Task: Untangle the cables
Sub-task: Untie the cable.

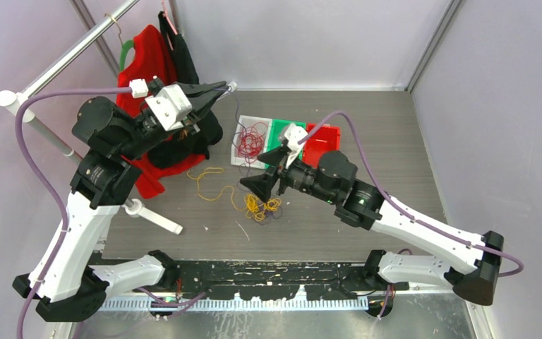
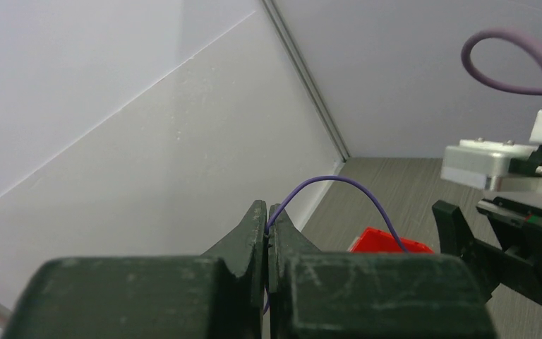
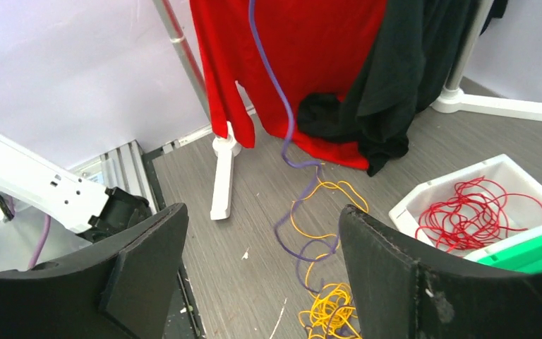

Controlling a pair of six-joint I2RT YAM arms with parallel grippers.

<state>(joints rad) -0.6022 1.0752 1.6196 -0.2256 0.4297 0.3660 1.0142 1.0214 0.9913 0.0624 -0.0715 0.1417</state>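
Note:
My left gripper (image 1: 219, 87) is raised at the back left, shut on a thin purple cable (image 2: 339, 181) pinched between its tips (image 2: 268, 212). The purple cable (image 3: 274, 81) hangs down to the table and runs into a yellow cable tangle (image 1: 262, 206) (image 3: 330, 308). A loose yellow loop (image 1: 209, 181) lies to the tangle's left. Red cables (image 1: 252, 139) (image 3: 476, 210) are coiled in the white bin (image 3: 430, 193). My right gripper (image 1: 262, 172) (image 3: 261, 212) hovers open well above the yellow tangle, with nothing between its fingers.
A green bin (image 1: 279, 131) and a red bin (image 1: 323, 142) (image 2: 384, 242) stand beside the white bin at the back centre. A clothes rack with red and black garments (image 1: 157, 67) fills the back left; its white foot (image 1: 157, 218) lies on the table.

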